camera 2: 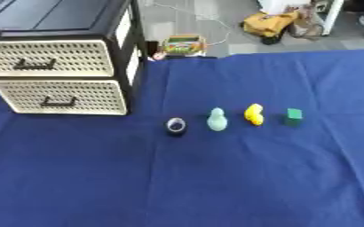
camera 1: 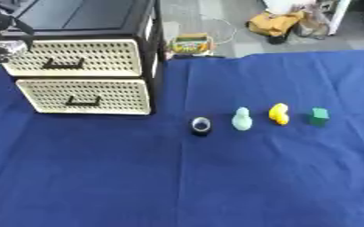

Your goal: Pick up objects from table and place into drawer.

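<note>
Here I see four small things in a row on the blue-covered counter (camera 1: 84,177), all right of centre: a dark ring-like piece (camera 1: 200,126), a pale green figure (camera 1: 242,119), a yellow figure (camera 1: 278,114) and a green block (camera 1: 318,116), close together but apart. The row runs left to right, well right of the drawer unit (camera 1: 80,75), whose two cream drawers both look closed. My left hand (camera 1: 2,42) shows only at the upper left, by the top drawer (camera 1: 73,57); I cannot tell how its fingers stand. My right hand is out of sight. Open cloth lies all around the row.
</note>
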You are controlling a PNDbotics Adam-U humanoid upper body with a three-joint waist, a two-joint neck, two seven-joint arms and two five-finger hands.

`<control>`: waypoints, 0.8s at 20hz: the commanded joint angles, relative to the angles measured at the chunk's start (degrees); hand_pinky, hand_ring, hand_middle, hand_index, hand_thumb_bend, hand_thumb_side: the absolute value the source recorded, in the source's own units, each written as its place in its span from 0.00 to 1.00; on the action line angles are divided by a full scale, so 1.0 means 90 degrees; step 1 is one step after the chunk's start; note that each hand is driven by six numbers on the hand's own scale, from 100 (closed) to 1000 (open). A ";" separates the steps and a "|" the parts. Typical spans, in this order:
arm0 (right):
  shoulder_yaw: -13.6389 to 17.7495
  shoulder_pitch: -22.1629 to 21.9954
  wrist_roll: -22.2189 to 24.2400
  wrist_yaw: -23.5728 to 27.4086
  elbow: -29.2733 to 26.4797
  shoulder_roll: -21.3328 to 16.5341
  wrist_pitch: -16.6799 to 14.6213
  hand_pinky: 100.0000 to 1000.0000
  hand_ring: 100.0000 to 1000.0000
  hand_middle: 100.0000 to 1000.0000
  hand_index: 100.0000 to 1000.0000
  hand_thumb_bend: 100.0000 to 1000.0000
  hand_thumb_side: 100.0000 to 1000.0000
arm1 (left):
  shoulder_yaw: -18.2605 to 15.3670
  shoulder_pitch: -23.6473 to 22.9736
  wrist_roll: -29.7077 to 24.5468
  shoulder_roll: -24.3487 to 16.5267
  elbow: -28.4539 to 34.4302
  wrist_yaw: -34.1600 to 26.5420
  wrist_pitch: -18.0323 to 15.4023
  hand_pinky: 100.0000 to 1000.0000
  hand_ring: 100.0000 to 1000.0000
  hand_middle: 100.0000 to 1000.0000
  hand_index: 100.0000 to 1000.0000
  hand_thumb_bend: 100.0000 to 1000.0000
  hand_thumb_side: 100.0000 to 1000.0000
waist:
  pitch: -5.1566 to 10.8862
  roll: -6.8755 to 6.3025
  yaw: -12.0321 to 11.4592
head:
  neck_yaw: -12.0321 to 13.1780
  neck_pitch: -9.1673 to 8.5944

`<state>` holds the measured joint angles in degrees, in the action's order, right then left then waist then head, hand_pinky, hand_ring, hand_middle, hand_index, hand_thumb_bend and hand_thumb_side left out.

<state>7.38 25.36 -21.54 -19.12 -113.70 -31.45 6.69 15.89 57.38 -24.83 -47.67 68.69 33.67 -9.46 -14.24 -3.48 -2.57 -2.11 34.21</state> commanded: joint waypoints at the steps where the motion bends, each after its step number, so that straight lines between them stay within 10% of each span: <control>1: 0.0025 0.0054 0.0016 -0.0041 -0.0099 -0.0154 -0.0004 0.56 0.49 0.50 0.74 0.27 0.94 | 0.0008 0.0245 -0.0304 -0.0021 -0.0121 -0.0202 -0.0033 0.00 0.00 0.00 0.86 0.12 1.00 | 0.0095 0.0000 0.0005 | 0.0023 0.0037; 2: 0.0024 0.0051 0.0018 -0.0042 -0.0099 -0.0154 -0.0004 0.56 0.49 0.50 0.74 0.27 0.94 | 0.0021 0.0294 -0.0403 0.0017 -0.0175 -0.0240 -0.0088 0.00 0.00 0.00 0.86 0.39 1.00 | 0.0094 -0.0004 0.0009 | 0.0024 0.0039; 4: 0.0021 0.0046 0.0024 -0.0042 -0.0099 -0.0152 -0.0004 0.56 0.49 0.50 0.74 0.28 0.94 | 0.0059 0.0386 -0.0597 0.0084 -0.0283 -0.0277 -0.0248 0.00 0.00 0.00 0.85 0.62 1.00 | 0.0089 -0.0016 0.0016 | 0.0027 0.0046; 16: 0.0018 0.0021 0.0024 -0.0030 -0.0099 -0.0140 -0.0009 0.56 0.49 0.49 0.74 0.28 0.94 | -0.0274 0.0650 -0.1765 0.0180 -0.0593 0.0234 -0.0887 0.00 0.00 0.00 0.81 0.63 1.00 | 0.0066 -0.0031 -0.0001 | 0.0024 0.0070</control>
<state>7.36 25.14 -21.43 -19.13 -113.70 -31.45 6.80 14.61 61.74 -39.61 -44.89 63.08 35.32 -17.22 -14.52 -3.89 -2.48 -2.08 34.67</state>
